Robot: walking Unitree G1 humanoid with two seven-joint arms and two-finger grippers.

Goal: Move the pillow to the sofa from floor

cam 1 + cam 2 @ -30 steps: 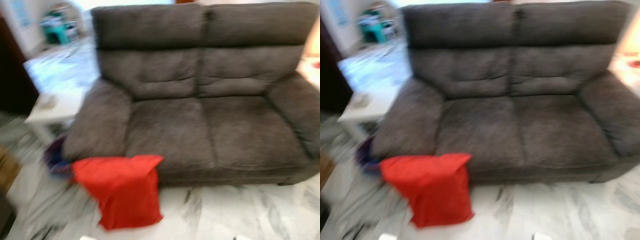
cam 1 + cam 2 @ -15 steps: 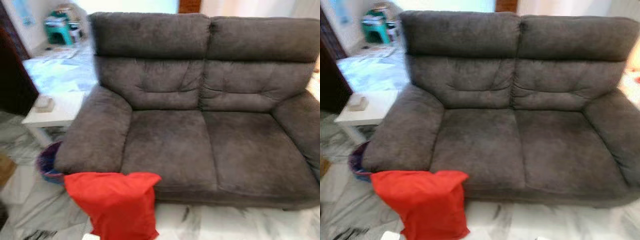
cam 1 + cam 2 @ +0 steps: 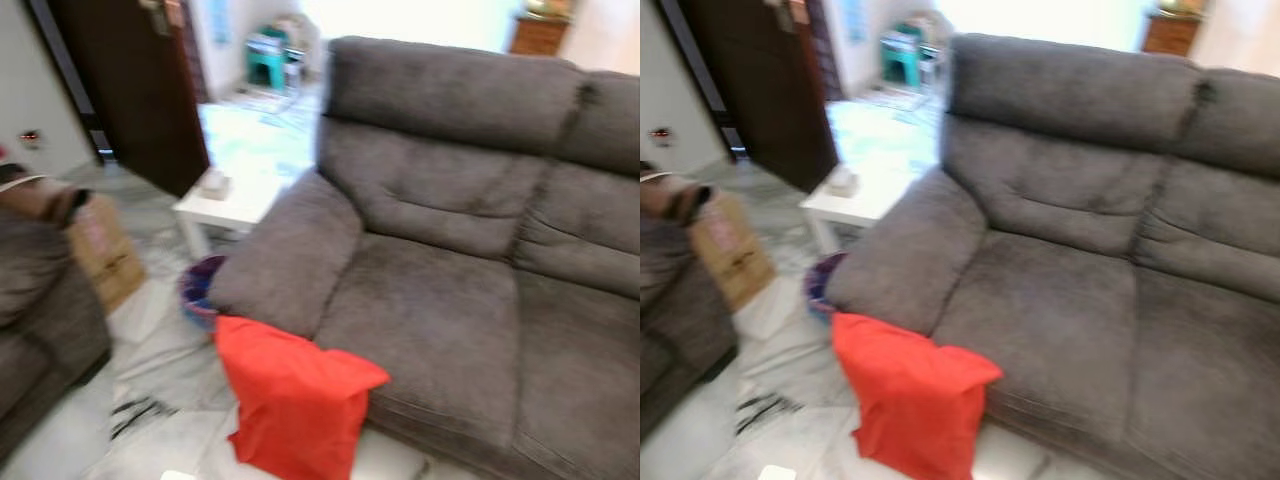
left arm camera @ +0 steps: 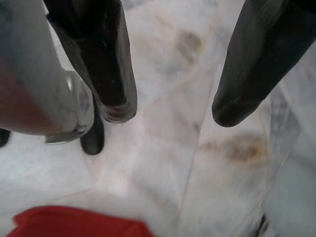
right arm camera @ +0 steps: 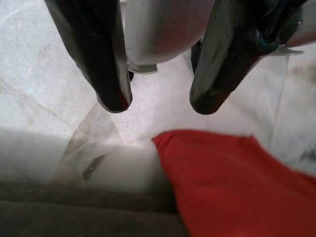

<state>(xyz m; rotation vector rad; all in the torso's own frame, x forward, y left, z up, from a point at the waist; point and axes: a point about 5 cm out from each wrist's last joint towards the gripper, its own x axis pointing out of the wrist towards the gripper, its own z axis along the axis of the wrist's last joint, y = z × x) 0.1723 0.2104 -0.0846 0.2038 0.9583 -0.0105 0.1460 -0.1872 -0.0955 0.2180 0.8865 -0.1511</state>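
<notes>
On marble floor [image 3: 150, 370], soft red pillow [image 3: 295, 400] against plush grey sofa [image 3: 450, 290]; both jaws apart.

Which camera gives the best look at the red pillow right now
The left eye view: the whole red pillow shows there, on the floor leaning against the front of the sofa by its armrest. The right eye view shows much the same. The right wrist view catches one corner, the left wrist view just an edge.

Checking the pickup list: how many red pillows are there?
1. The red pillow stands on the marble floor, leaning against the front of the grey sofa below its armrest. Others may be hidden.
</notes>
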